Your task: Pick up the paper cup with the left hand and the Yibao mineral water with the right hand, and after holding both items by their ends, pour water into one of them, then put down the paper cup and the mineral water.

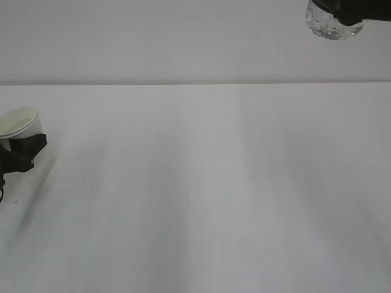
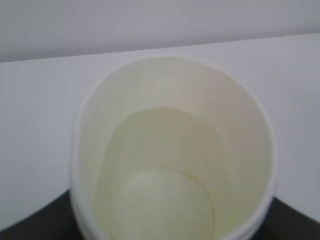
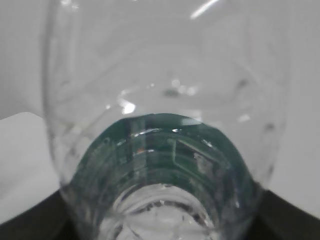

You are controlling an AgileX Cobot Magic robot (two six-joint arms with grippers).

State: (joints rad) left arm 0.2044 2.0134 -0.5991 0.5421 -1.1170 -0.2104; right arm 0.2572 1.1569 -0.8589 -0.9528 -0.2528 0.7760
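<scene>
Left gripper is clenched on the cup at the far left of the exterior view, low near the desk; whether the base touches the surface can't be told. The cup leans, mouth tipped up and to the left.

Right gripper grips the bottle at the top right edge, high above the desk and well apart from the cup. Only a clear rounded end shows below the jaws there. The right wrist view looks along the ribbed body to the green label band.

Risks:
- Cup is thin paper with tapered sides and a rolled rim. Too much squeeze could oval the wall; too little and the taper may let it slide out.
- Bottle is smooth, ribbed, thin plastic. A grip near one end could let it pivot during a tilt.
- With such a gap between the two, a pour started before the neck is over the cup mouth would hit the desk.
- Cap state isn't visible.
- Cup inside is cream, matte, and holds water.
</scene>
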